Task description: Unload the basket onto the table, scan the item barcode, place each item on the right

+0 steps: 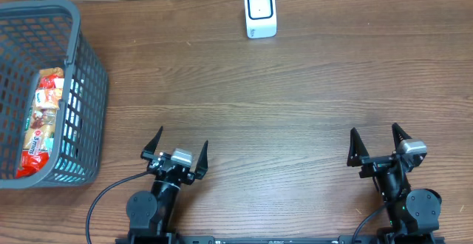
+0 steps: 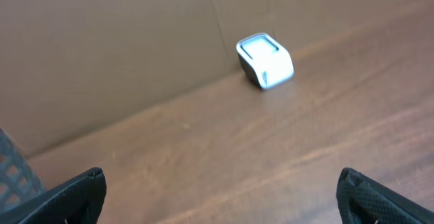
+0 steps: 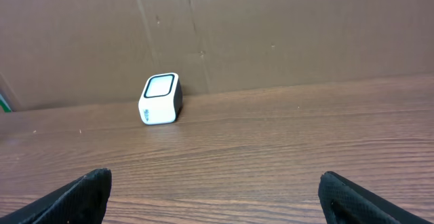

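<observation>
Worktop: brown wood grain.
Barcode scanner: white, upright at the far edge.
Basket: grey mesh, far left, well apart from the scanner.
Snack packets: red and orange wrappers, inside the basket.
Left claw: released, jaws wide, empty, near edge.
Right claw: released, empty, near edge.

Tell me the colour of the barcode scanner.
Barcode scanner: white, dark-rimmed window; clearest in right wrist view.
</observation>
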You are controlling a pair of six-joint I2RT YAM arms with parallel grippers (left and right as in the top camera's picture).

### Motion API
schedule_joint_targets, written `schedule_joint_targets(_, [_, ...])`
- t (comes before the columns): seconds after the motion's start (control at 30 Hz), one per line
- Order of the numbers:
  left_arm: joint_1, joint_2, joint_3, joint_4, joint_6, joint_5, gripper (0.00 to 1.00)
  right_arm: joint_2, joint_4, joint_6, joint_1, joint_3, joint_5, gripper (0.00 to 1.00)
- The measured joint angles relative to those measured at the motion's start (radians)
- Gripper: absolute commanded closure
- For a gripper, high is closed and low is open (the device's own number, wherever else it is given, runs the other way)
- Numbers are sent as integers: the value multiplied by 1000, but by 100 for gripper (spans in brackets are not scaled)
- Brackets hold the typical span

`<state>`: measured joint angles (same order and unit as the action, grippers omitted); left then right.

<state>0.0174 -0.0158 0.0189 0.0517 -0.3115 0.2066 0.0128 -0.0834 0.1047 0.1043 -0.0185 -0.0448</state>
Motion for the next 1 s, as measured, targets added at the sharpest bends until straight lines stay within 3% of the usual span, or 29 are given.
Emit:
schedule_joint_targets(0.27, [0, -19, 51, -44, 149, -53, 0, 0, 0, 0, 0, 0, 0, 0])
schedule_joint_targets(0.47, [0, -219, 357, 76, 207, -116, 0, 0, 0, 0, 0, 0, 0, 0])
schedule_joint_targets(0.6, [0, -486, 712, 323, 228, -144, 0, 0, 0, 0, 0, 0, 0, 0])
schedule_joint_targets(0.87, [0, -1147, 1601, 1033, 246, -111, 0, -2, 1, 0, 0, 0, 0, 0])
schedule_joint_targets(1.0, [0, -1377, 1893, 1180, 251, -97, 0, -3, 1, 0, 0, 0, 0, 0])
